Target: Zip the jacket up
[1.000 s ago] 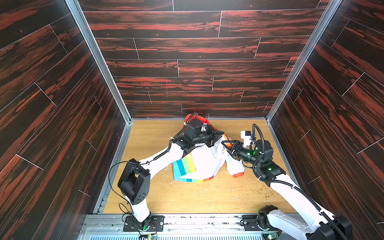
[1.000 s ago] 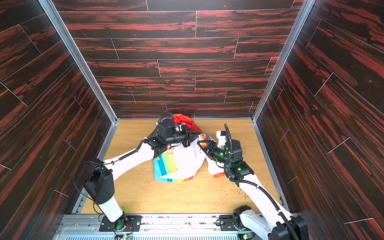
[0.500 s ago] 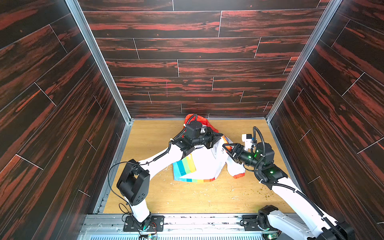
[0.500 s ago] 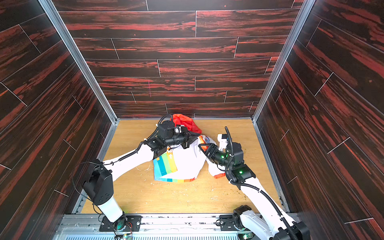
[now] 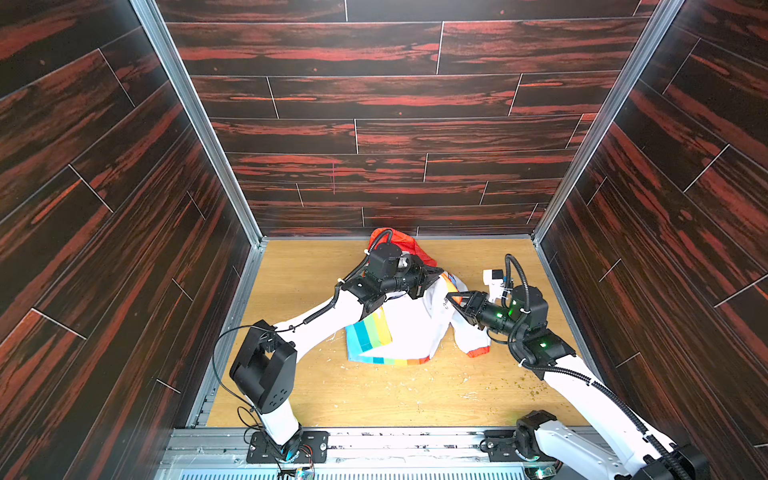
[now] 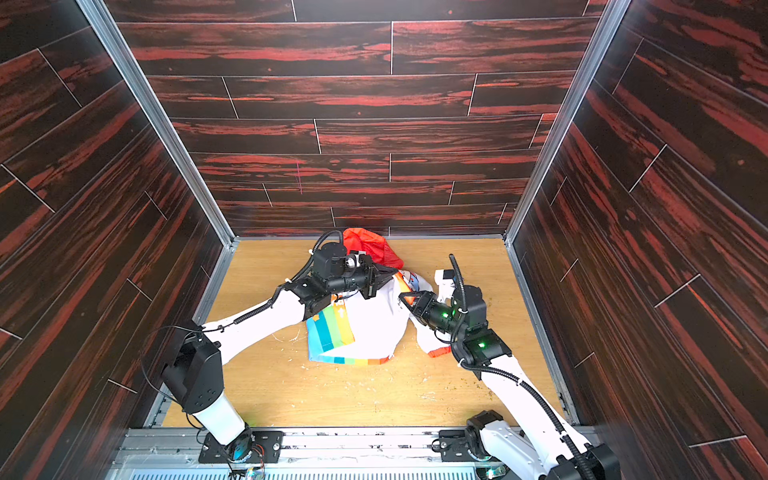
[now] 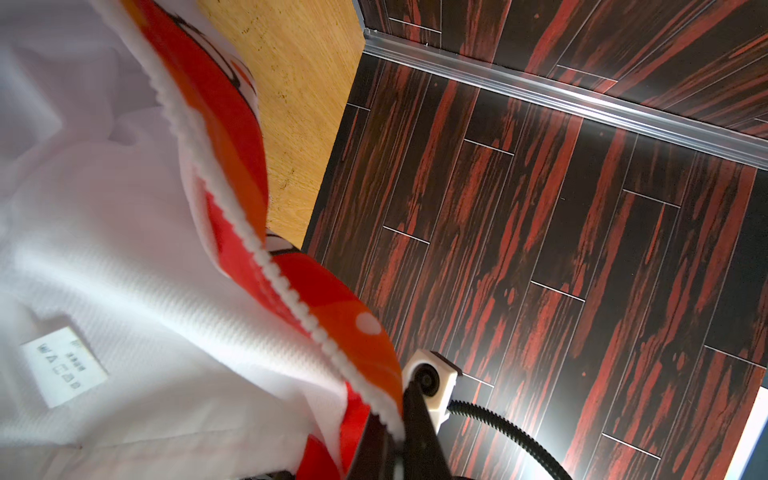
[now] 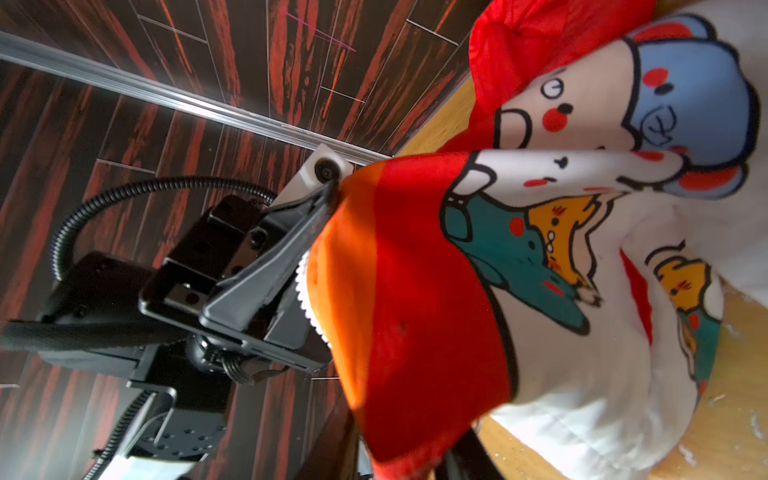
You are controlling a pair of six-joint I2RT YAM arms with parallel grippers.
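Note:
The jacket (image 5: 415, 328) (image 6: 374, 324) lies crumpled on the wooden floor in both top views, orange hood (image 5: 409, 245) toward the back wall and rainbow hem toward the front. My left gripper (image 5: 437, 272) (image 6: 391, 272) (image 7: 395, 424) is shut on one front edge, right at the white zipper teeth (image 7: 291, 299). It holds that edge lifted off the floor. My right gripper (image 5: 449, 296) (image 6: 401, 296) (image 8: 399, 449) is closing on a fold of the red-orange front panel of the jacket (image 8: 582, 291). The fabric fills the space between its fingers. No zipper slider shows.
Dark red wood-panel walls (image 5: 124, 208) enclose the floor (image 5: 374, 395) on three sides. A metal rail (image 5: 374, 440) with both arm bases runs along the front. Small white and yellowish crumbs (image 5: 532, 390) are scattered on the boards.
The right gripper has moved in to the jacket's front edge and its jaws have narrowed onto the fabric. The left gripper keeps its hold and has barely moved.

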